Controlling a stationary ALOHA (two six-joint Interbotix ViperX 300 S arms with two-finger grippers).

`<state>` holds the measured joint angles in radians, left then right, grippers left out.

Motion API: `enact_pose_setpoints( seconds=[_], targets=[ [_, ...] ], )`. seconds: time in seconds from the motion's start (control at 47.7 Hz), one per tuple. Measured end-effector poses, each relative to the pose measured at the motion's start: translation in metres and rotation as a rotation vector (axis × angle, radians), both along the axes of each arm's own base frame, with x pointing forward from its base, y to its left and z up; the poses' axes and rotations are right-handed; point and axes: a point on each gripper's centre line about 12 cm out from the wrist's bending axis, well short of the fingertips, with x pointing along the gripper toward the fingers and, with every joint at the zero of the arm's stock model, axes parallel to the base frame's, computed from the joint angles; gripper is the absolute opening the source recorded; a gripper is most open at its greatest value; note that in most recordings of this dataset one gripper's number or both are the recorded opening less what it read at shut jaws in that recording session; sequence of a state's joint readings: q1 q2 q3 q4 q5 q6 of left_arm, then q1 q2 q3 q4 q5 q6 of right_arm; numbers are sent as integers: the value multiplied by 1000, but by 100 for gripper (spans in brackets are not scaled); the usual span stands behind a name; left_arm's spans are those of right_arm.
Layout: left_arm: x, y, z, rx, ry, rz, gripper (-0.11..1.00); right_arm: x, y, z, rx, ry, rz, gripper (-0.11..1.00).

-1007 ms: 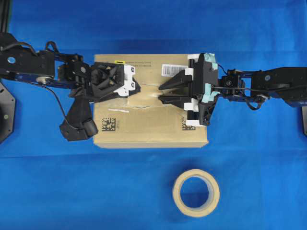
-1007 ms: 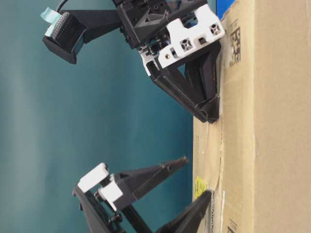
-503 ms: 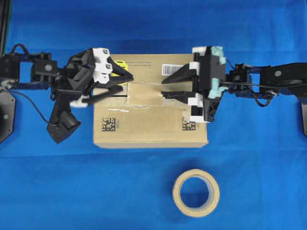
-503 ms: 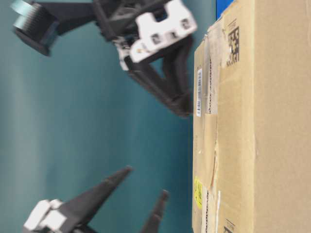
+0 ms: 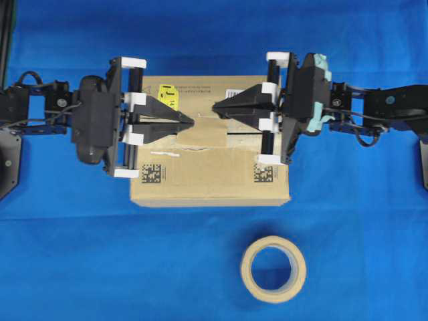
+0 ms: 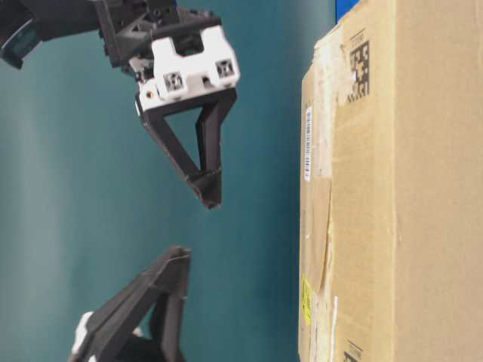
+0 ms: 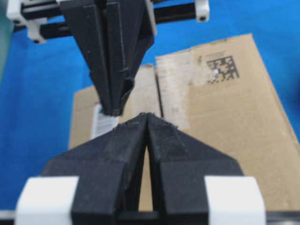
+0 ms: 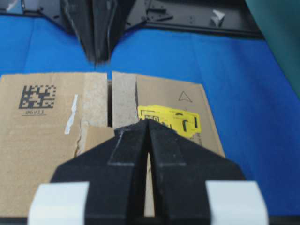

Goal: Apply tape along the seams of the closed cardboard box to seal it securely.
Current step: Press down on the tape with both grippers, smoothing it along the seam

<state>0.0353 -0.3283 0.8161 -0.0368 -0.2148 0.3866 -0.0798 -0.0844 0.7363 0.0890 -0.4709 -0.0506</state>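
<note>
The cardboard box lies in the middle of the blue mat. A tan piece of tape lies flat over the seams at mid-top. My left gripper is shut and empty, pointing right above the box top. Facing it tip to tip, my right gripper is also shut and empty. In the table-level view both the right gripper and the left gripper hang well off the box top. The right wrist view shows the dark slit and the tape past the shut fingertips.
A ring-shaped tape roll lies on the mat in front of the box, slightly to the right. The box carries a yellow sticker, a barcode label and two black square codes.
Both grippers went from open to shut. They rose off the box top, where they pressed a second ago, and now face each other tip to tip. The tape piece stays on the seam.
</note>
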Motion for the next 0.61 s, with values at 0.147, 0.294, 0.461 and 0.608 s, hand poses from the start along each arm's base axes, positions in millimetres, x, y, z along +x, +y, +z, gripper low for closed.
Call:
enact_pose_setpoints(
  seconds=[0.147,0.294,0.461,0.608],
  targets=[
    [8,0,-15,-48,12,15,0,13,-1,-9,0,17,1,-1],
    [16,1,-34,-68,51,23,0,26,-2,-17,0,34,1,-1],
    [22,2,-51,-90,74,33,0,38,-4,-29,6,61,0,-1],
    [26,6,-66,-130,98,61,0,43,-4,-44,22,93,-4,-1]
  ],
)
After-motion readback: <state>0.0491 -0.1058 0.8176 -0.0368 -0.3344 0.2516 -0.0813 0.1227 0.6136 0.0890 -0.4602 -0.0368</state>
